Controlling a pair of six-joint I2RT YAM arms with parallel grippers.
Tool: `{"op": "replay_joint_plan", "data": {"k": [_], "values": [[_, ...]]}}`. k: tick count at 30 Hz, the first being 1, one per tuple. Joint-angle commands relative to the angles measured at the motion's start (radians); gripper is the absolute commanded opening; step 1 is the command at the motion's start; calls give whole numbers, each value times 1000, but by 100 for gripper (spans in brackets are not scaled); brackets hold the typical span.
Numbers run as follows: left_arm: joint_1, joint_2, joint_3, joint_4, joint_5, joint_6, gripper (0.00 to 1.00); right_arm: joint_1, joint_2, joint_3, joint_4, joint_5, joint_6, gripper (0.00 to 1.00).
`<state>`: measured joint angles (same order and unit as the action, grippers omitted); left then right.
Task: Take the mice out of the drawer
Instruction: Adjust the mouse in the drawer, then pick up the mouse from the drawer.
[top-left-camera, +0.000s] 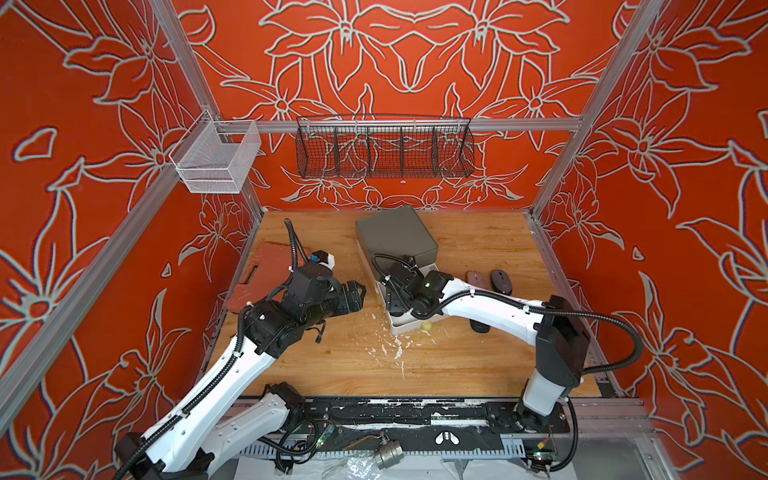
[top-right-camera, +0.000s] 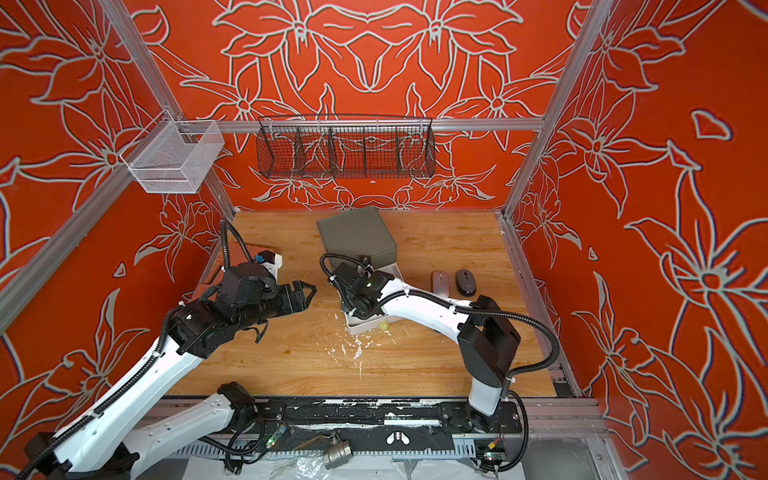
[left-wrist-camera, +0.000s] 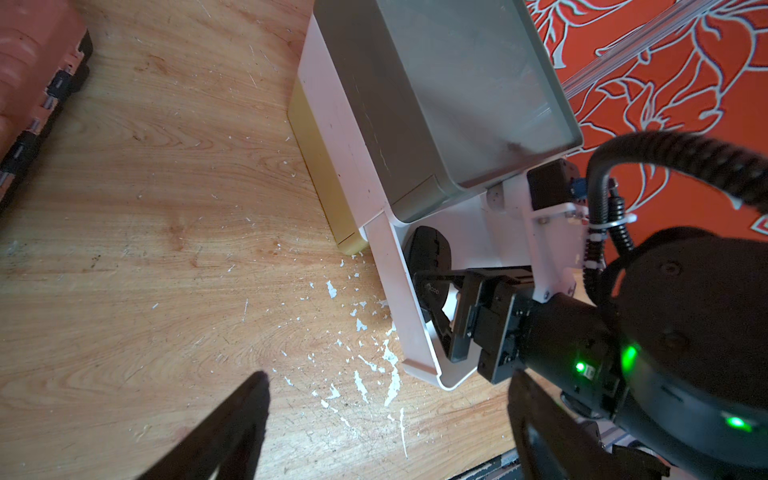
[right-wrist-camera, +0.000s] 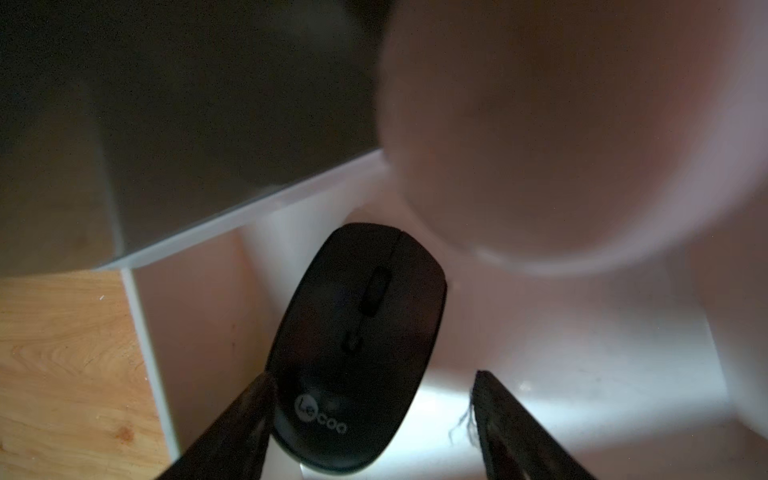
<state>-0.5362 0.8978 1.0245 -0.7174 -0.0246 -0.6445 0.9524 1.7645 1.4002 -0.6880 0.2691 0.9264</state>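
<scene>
A white drawer (top-left-camera: 401, 328) stands pulled out from under a grey box (top-left-camera: 397, 235). In the drawer lies a black mouse (right-wrist-camera: 357, 345) with a pale logo, also seen in the left wrist view (left-wrist-camera: 428, 253). My right gripper (right-wrist-camera: 372, 376) reaches down into the drawer, open, with the logo end of that mouse between its fingers. One finger (right-wrist-camera: 249, 407) touches the mouse's side; the other stands apart from it. Two mice lie on the table to the right, one pink (top-left-camera: 473, 281) and one dark grey (top-left-camera: 500, 281). My left gripper (top-left-camera: 359, 297) hovers open and empty left of the drawer.
A red-brown case (top-left-camera: 262, 274) lies at the table's left edge. White flecks (top-left-camera: 390, 349) are scattered in front of the drawer, and a small yellow ball (top-left-camera: 427, 326) sits by its front corner. A dark object (top-left-camera: 480, 326) lies partly under the right arm. Wire baskets (top-left-camera: 384, 145) hang on the back wall.
</scene>
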Motion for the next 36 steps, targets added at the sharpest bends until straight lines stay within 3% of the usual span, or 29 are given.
{"op": "replay_joint_plan", "data": {"k": [1,11,19,30,36], "values": [[-2,10,9,-5,-5,-8,87,-3,43,45,0,51,40,77],[-2,33,20,7,8,-6,87,-11,-17,-40,-47,135,60,69],[-2,42,26,16,12,-7,87,-25,-107,-88,-59,128,45,66],[-2,81,68,26,32,-2,87,-43,-36,-40,13,64,-32,82],[-2,122,78,38,41,-1,87,-65,-7,-48,18,56,-41,84]]}}
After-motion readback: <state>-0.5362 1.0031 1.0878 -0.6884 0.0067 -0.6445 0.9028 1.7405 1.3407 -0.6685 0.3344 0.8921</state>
